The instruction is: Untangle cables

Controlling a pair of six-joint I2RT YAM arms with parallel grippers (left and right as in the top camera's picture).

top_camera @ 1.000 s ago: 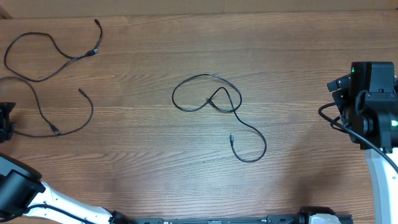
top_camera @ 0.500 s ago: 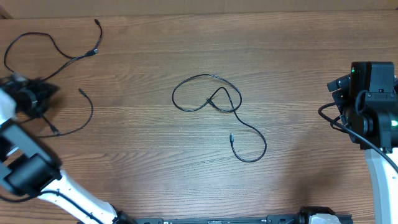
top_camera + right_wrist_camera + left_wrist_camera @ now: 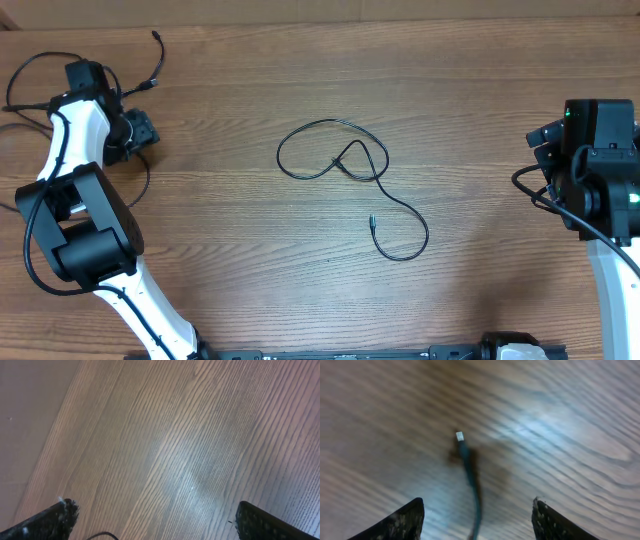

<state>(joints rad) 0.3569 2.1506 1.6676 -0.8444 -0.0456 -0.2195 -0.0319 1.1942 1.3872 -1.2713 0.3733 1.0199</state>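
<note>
We look down on a wooden table (image 3: 480, 80). Near its middle lies the middle cable (image 3: 342, 160). It forms one wide loop that crosses itself on the right side, and a tail runs nearward and right into a hook ending in a small plug.

At the far left corner the far-left cable (image 3: 153, 82) lies in loose curves. The left arm (image 3: 68, 140) reaches over that area from the near left, and the left gripper (image 3: 138, 135) sits above the third cable (image 3: 148, 178), most of which the arm hides from us.

The right arm (image 3: 597, 165) stands at the right edge, well apart from every cable.
</note>
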